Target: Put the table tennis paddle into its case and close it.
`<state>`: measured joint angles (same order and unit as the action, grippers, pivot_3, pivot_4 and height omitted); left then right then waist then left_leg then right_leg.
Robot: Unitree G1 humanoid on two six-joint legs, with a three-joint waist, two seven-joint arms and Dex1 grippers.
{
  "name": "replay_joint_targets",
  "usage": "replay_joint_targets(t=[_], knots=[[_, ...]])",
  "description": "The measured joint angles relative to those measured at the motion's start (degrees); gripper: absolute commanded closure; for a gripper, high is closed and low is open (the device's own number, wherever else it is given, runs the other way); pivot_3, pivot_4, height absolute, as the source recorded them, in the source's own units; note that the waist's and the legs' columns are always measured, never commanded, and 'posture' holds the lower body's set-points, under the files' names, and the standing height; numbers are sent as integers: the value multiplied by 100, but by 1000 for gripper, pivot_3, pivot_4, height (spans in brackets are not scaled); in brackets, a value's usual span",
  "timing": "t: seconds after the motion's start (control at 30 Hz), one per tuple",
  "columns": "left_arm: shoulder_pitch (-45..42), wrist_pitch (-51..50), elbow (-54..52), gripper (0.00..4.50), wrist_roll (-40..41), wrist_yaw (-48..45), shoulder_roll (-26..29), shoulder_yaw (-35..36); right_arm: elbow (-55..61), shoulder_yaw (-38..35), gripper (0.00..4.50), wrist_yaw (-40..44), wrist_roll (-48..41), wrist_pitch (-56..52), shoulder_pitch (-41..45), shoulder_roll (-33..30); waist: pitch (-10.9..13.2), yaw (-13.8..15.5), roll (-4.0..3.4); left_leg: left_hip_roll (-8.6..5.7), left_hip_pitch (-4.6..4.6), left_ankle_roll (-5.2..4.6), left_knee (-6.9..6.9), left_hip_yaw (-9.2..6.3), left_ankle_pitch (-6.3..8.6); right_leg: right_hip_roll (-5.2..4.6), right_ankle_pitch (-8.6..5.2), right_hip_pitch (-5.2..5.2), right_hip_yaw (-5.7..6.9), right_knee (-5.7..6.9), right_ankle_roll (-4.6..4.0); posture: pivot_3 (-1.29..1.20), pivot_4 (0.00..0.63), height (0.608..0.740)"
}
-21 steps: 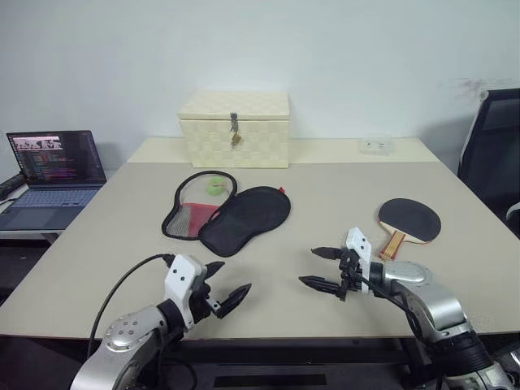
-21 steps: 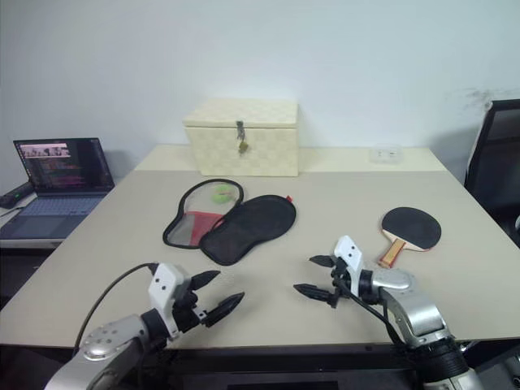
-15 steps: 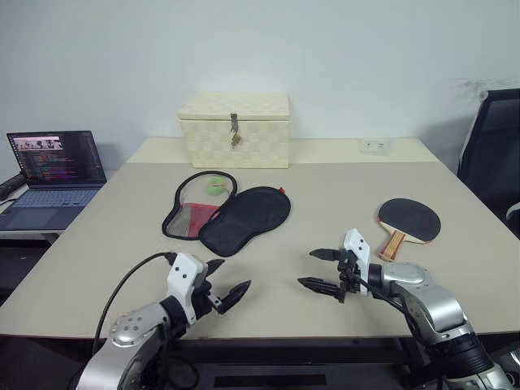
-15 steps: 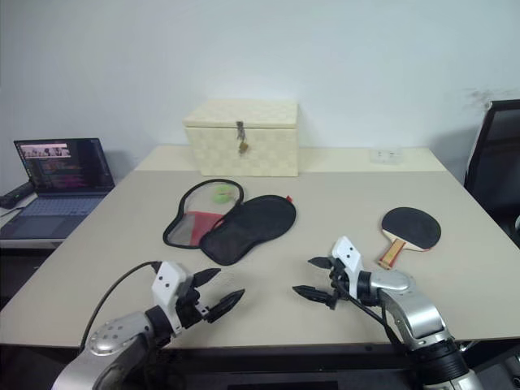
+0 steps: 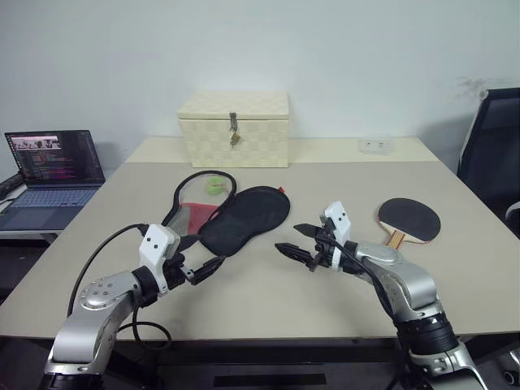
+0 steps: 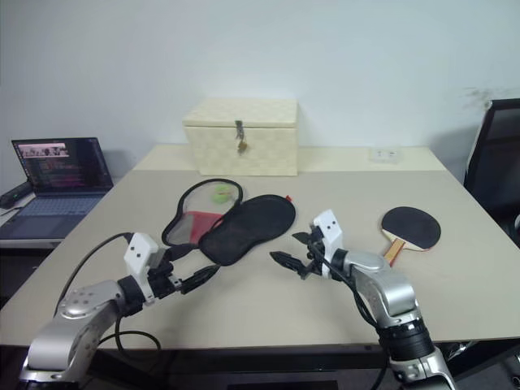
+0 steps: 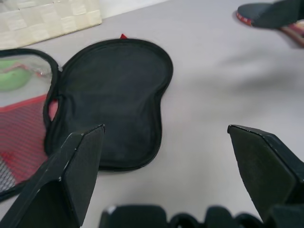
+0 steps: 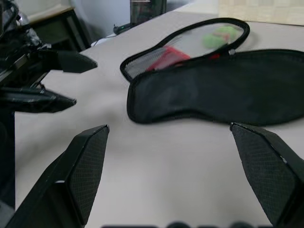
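Observation:
The case lies unzipped and spread flat left of the table's middle, with its black half [image 5: 245,219] beside its red mesh half [image 5: 193,213]. Something small and green [image 5: 214,186] sits in the mesh half. The table tennis paddle [image 5: 409,219] lies black face up at the right, its wooden handle toward me. My left gripper [image 5: 207,253] is open just short of the case's near end, seen close in the left wrist view [image 7: 114,95]. My right gripper [image 5: 288,237] is open between case and paddle, pointing at the black half [image 8: 228,95]. Neither gripper holds anything.
A cream woven latched box [image 5: 235,128] stands at the back of the table [image 5: 268,292]. A laptop [image 5: 53,166] sits on a side desk at the left. A black chair [image 5: 496,154] stands at the right, and a small clear container [image 5: 374,145] lies far back right.
Both grippers have moved forward from the table's near edge toward the case. The right one also shifted left, away from the paddle. Both stay open.

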<state>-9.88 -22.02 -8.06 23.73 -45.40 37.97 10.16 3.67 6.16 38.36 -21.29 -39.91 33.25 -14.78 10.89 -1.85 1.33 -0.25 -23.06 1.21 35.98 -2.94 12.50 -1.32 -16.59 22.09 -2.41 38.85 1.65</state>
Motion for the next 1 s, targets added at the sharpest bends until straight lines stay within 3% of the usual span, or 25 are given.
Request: replay_joint_targets(t=[0.23,0.43,0.63,0.93,1.0], knots=[[-821,567,1654,0,-440,-880,265,-511,611,11,24,109,-285,-471,62,-174,1,15,-1,2,-17,0,4,-12,0,3,0,17,11,7,-2,0,150,740],[-2044,1513,3611,0,-1110,-1355,179,-1021,1348,-3,24,726,-779,-751,86,-829,0,17,0,-4,-28,-1,5,-15,0,5,0,20,16,3,0,0,150,740],[-2862,2316,4960,0,-1594,-1832,0,-1417,1493,32,24,705,-842,-779,-28,-922,1,-8,1,-3,-34,-1,5,-15,0,6,0,27,17,7,0,0,150,740],[-3330,3019,5747,0,-2030,-2340,-56,-1670,1585,19,24,506,-899,-787,-132,-980,0,0,1,-6,-37,-1,9,-16,0,11,1,27,18,8,1,0,150,740],[-3364,3059,5836,369,-2052,-2390,-60,-1667,1594,16,0,488,-903,-786,-143,-994,0,-1,1,-6,-37,-2,9,-17,0,12,1,27,18,9,0,0,150,740]])
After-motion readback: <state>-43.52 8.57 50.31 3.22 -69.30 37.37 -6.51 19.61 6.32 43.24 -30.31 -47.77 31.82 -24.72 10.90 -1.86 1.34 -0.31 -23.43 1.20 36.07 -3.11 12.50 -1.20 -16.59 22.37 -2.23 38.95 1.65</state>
